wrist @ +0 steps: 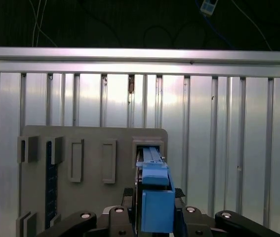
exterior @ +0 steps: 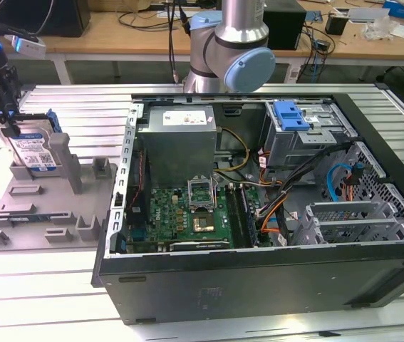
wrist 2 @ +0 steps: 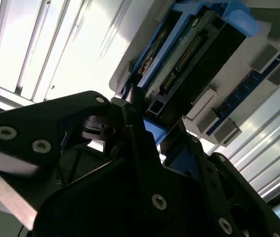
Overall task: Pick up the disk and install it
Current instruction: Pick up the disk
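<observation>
Pickup step, I judge: the pincer (wrist: 155, 195) grips the blue rail of the disk (exterior: 34, 149), upright in the grey holder (exterior: 45, 214) on the bench (exterior: 38, 303), at nine o'clock of the case (exterior: 259, 285). Freeing it calls for a straight pull.

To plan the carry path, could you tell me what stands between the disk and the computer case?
In the exterior view, a tall gray post and a short gray post stand between the disk and the computer case.

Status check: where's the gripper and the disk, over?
Gripper at the disk top edge. Disk upright in gray fixture tray, outside the computer case. Gray post close beside it.
</observation>
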`<state>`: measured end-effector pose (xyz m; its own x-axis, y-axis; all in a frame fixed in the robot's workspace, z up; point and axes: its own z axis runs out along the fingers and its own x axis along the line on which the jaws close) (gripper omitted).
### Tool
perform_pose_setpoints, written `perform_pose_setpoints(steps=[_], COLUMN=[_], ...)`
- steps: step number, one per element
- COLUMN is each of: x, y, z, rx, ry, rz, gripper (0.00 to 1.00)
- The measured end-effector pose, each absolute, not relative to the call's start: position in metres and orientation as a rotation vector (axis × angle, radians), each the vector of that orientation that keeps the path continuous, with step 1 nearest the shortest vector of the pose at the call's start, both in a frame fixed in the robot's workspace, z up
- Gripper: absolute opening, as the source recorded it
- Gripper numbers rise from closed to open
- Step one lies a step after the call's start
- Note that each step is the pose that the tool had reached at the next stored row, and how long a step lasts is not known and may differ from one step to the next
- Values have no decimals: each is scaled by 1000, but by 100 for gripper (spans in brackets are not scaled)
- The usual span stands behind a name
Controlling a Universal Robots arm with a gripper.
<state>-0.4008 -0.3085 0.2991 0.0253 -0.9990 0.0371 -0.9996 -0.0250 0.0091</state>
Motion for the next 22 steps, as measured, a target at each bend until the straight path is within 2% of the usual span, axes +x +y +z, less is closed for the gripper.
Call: perform_pose_setpoints(steps=[1,14,22], x=[-401,-401,-401], y=[-308,-308,-308], z=[299,301,335], rx=[2226,2226,2226], ry=[-2170,-2171,-2170], rz=[31,32,31], gripper=[37,37,37])
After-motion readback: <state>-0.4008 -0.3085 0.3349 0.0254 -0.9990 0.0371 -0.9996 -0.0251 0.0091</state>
